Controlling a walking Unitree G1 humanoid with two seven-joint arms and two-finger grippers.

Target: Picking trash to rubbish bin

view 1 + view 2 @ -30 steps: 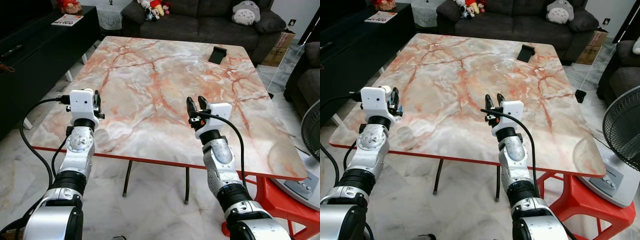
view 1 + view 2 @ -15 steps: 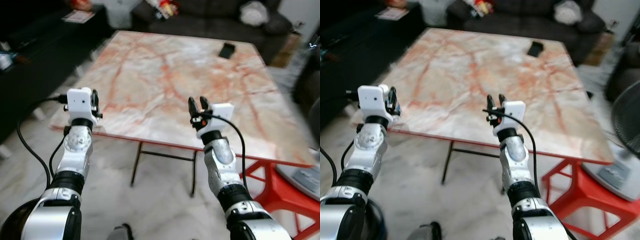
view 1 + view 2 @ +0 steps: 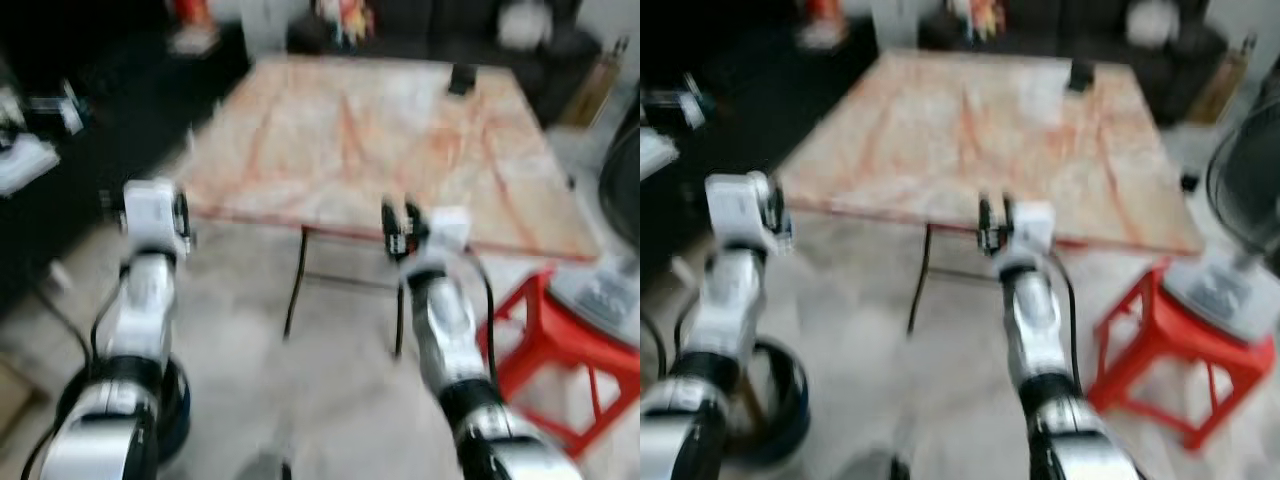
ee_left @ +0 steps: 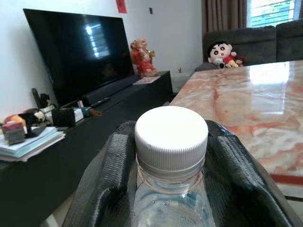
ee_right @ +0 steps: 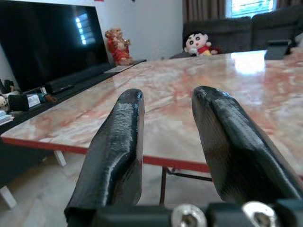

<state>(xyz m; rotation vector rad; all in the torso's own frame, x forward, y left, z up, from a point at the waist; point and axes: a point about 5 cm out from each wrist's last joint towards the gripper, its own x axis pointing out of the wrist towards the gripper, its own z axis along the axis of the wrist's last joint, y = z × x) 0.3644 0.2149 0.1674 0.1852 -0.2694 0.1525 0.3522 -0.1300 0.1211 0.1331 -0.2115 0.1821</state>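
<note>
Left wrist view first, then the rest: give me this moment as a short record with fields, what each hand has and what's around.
left hand: shut on a clear plastic bottle with a white cap, fingers gripping its neck
right hand: open, nothing between its fingers
table: marble top with orange veins, ahead of both hands
dark bin: on the floor by the left arm
red stool: on the floor to the robot's right
image quality: head views blurred

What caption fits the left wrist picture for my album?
Left claw clamps a clear plastic bottle just under its white cap, near the marble table.
</note>
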